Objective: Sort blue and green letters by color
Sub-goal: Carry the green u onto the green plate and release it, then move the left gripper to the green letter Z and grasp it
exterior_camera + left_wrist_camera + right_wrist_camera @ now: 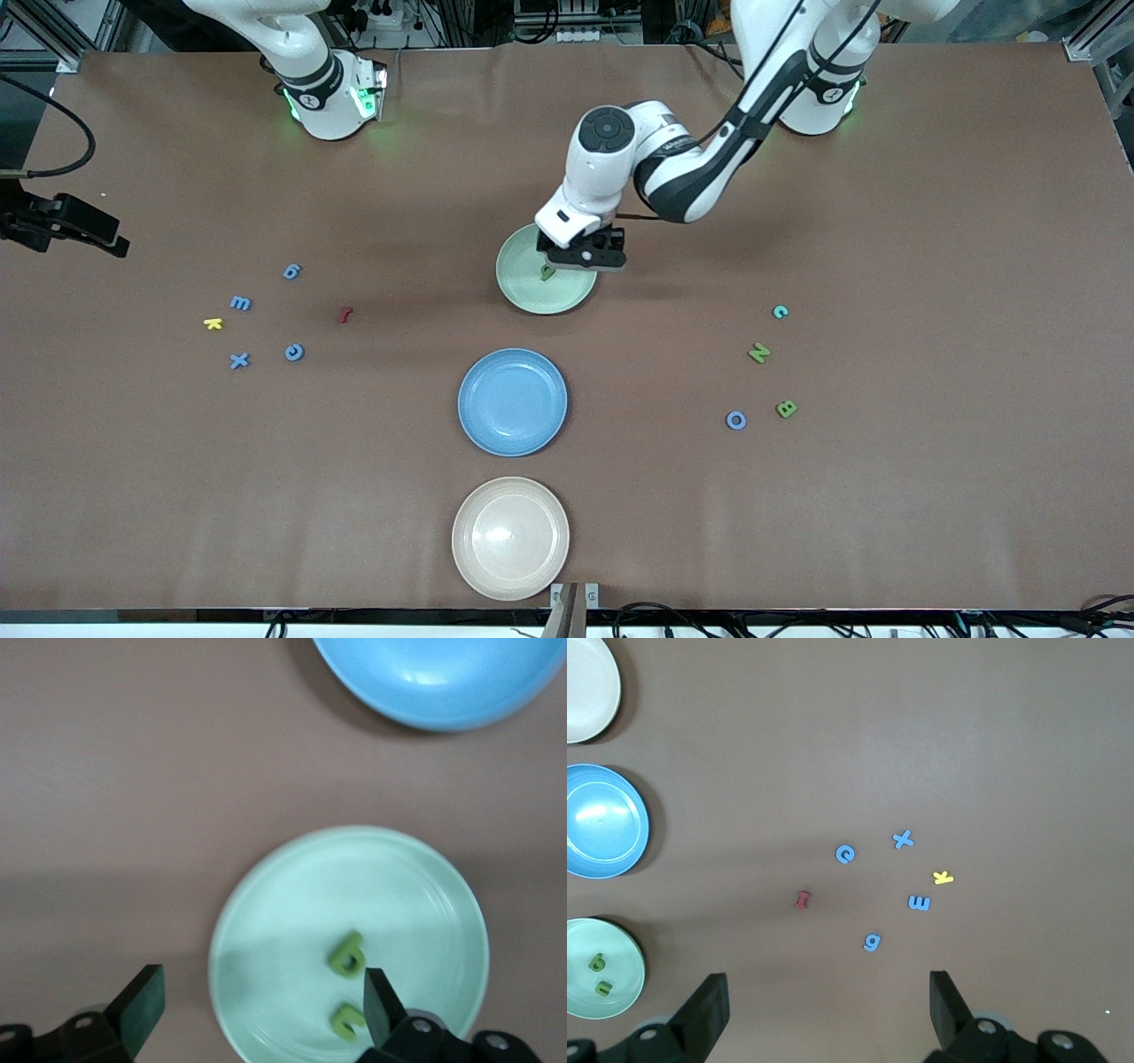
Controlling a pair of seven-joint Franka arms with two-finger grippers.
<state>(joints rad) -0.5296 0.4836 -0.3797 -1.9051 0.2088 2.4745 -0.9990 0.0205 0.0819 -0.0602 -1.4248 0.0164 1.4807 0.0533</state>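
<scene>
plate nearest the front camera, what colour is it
Cream, an off-white beige. The cream plate shows best in the front view, nearer the camera than the blue plate.

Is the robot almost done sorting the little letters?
Not yet. Two green foam letters lie in the pale green plate, under the open left gripper. The blue plate holds none. Blue letters and green ones remain on the table. The right arm waits.

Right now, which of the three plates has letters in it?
The green plate, under the left gripper, with two green letters. The blue plate and the cream plate hold none.
</scene>
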